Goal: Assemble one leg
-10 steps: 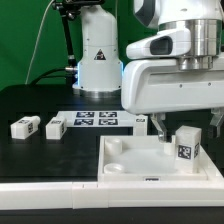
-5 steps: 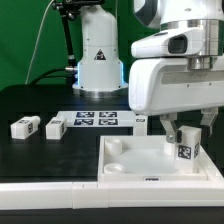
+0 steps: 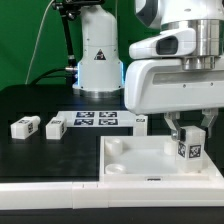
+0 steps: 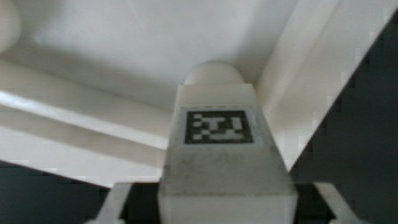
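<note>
A leg (image 3: 190, 149), a small white block with a square tag, stands upright in the near corner of the large white tray-like piece (image 3: 130, 160) at the exterior view's right. My gripper (image 3: 189, 134) hangs over it with one finger on each side. In the wrist view the leg (image 4: 221, 130) fills the middle, and my gripper (image 4: 228, 206) is closed on it. Two more legs (image 3: 25, 127) (image 3: 56, 128) lie on the black table at the exterior view's left.
The marker board (image 3: 95, 121) lies flat behind the tray. Another small tagged block (image 3: 141, 122) sits just past it, partly hidden by my arm. A white robot base (image 3: 97, 50) stands at the back.
My gripper has closed on the upright leg. The leg itself has turned a little, still upright.
</note>
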### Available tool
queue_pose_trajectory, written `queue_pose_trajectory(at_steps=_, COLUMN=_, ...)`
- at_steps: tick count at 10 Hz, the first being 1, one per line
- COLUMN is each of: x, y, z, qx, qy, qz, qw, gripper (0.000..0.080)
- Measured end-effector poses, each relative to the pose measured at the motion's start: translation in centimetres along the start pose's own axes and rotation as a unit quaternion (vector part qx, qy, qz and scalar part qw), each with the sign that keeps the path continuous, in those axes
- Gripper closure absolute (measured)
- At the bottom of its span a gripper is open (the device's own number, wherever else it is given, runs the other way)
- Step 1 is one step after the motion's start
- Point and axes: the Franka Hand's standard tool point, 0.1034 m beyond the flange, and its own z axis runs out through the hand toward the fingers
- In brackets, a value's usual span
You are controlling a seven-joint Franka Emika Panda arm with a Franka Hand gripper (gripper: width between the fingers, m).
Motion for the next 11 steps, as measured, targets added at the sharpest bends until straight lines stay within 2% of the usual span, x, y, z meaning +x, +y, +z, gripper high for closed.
queue_pose_trajectory(at_steps=1, x=0.0, y=0.1, z=0.0, qx=0.002, qy=0.001, qz=0.061, qw=0.998, gripper=0.0505)
queue_pose_trajectory(at_steps=4, x=-0.1, y=0.6, z=-0.1, qx=0.009, qy=0.017, qz=0.261, qw=0.965, gripper=0.0505)
queue_pose_trajectory(at_steps=7, x=0.1, y=1.6, z=0.0, qx=0.004, qy=0.027, qz=0.350, qw=0.936, gripper=0.0501)
queue_pose_trajectory(at_steps=8, x=0.1, y=1.8, z=-0.1, qx=0.001, qy=0.028, qz=0.356, qw=0.934, gripper=0.0452)
queue_pose_trajectory(at_steps=9, x=0.1, y=1.7, z=0.0, qx=0.001, qy=0.028, qz=0.349, qw=0.937, gripper=0.0452)
queue_pose_trajectory(at_steps=10, x=0.1, y=1.7, z=0.0, qx=0.000, qy=0.028, qz=0.330, qw=0.944, gripper=0.0259)
queue_pose_trajectory(at_steps=11, x=0.1, y=1.5, z=0.0, qx=0.000, qy=0.027, qz=0.320, qw=0.947, gripper=0.0259)
